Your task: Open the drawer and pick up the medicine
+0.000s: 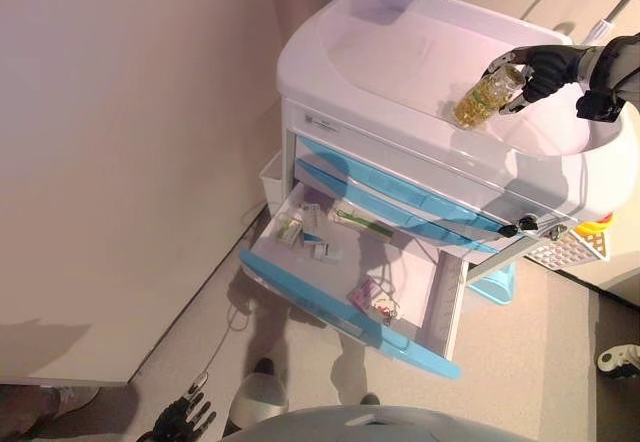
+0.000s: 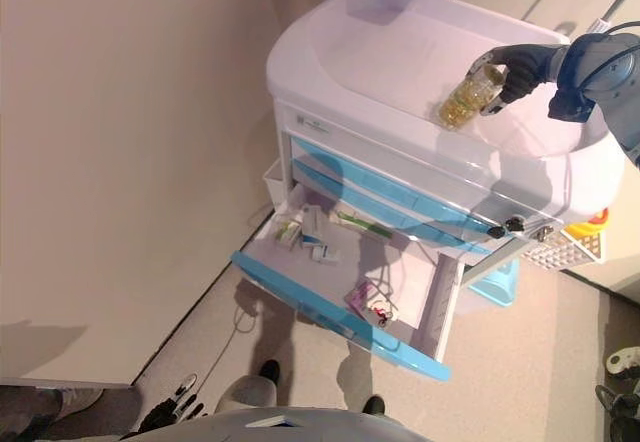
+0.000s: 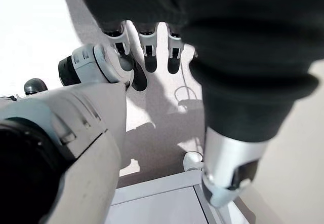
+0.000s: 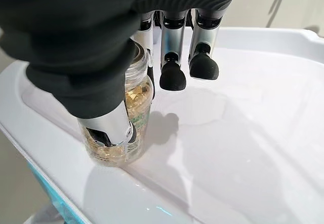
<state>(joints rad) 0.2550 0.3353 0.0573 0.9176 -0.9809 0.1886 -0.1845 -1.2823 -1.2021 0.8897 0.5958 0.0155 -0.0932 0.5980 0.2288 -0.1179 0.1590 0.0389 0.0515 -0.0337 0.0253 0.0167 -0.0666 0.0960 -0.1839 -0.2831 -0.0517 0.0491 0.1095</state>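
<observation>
A white plastic medical cart (image 1: 400,52) with light-blue drawer fronts stands on a pale beige floor (image 1: 180,332) next to a cream wall. Its top is a shallow white tray with a raised rim. A clear glass bottle of yellow capsules (image 1: 487,95) rests on that tray near the front rim. The lowest light-blue-fronted drawer (image 1: 345,317) is pulled far out. On its white bottom lie small medicine boxes (image 1: 305,230), a green strip (image 1: 362,224) and a pink blister pack (image 1: 368,297).
</observation>
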